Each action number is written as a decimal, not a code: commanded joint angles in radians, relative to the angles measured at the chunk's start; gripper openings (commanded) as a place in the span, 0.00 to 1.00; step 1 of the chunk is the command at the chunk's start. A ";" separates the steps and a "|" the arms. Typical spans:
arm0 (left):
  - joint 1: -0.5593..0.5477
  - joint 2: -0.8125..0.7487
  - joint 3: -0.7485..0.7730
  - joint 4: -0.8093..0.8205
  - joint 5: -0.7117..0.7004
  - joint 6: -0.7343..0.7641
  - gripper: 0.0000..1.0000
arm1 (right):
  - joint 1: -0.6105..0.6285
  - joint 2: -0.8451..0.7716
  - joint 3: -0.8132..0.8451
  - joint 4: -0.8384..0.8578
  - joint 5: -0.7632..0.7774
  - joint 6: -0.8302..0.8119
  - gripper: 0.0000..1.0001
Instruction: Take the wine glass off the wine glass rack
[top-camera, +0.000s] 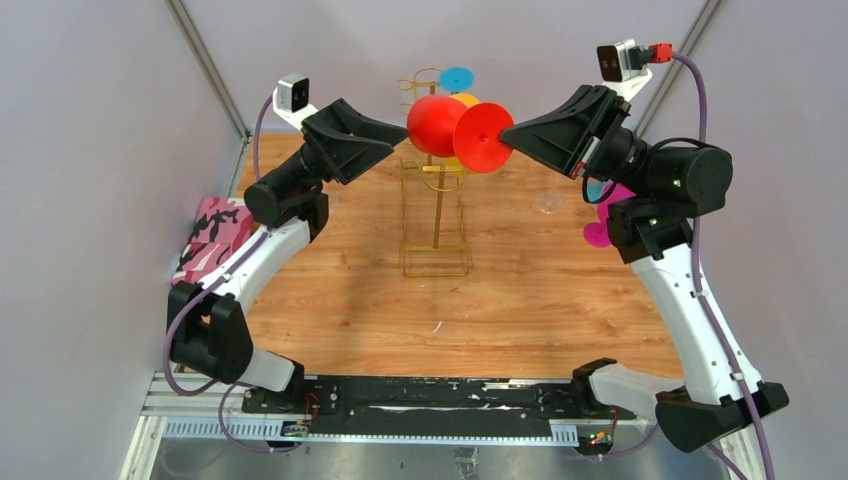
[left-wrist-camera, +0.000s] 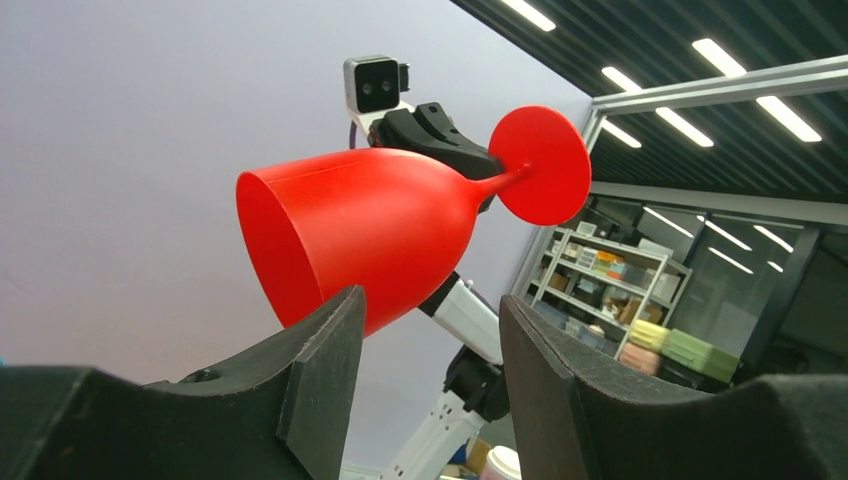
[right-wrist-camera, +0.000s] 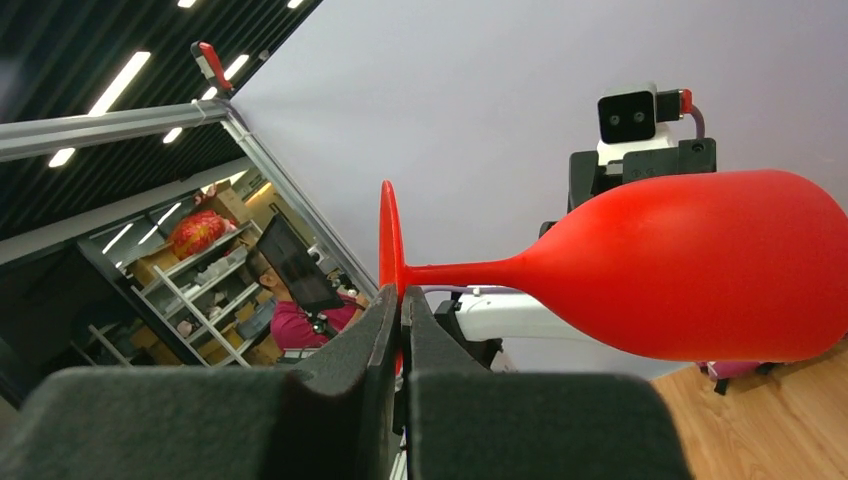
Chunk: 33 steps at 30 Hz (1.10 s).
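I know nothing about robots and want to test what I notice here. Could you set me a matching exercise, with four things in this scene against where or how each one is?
Things:
1. left gripper
2. right gripper
3. wine glass rack
4. pink patterned cloth

Place or state:
A. stands upright in the middle of the table
B. shut on the foot of the red wine glass
C. lies at the table's left edge
D. open, beside the glass's bowl

Pairs: 1-D, 2-B, 3-A, 4-C

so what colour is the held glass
Red glass, best seen in the left wrist view.
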 joint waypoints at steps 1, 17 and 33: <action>-0.009 0.004 -0.002 0.068 0.010 -0.014 0.57 | 0.048 -0.019 0.037 -0.008 0.027 -0.080 0.00; -0.009 0.057 0.000 0.068 0.010 -0.007 0.57 | 0.096 -0.042 0.122 -0.187 0.042 -0.221 0.00; -0.018 -0.018 -0.008 0.068 0.002 -0.018 0.55 | 0.110 0.037 -0.057 0.041 0.048 -0.081 0.00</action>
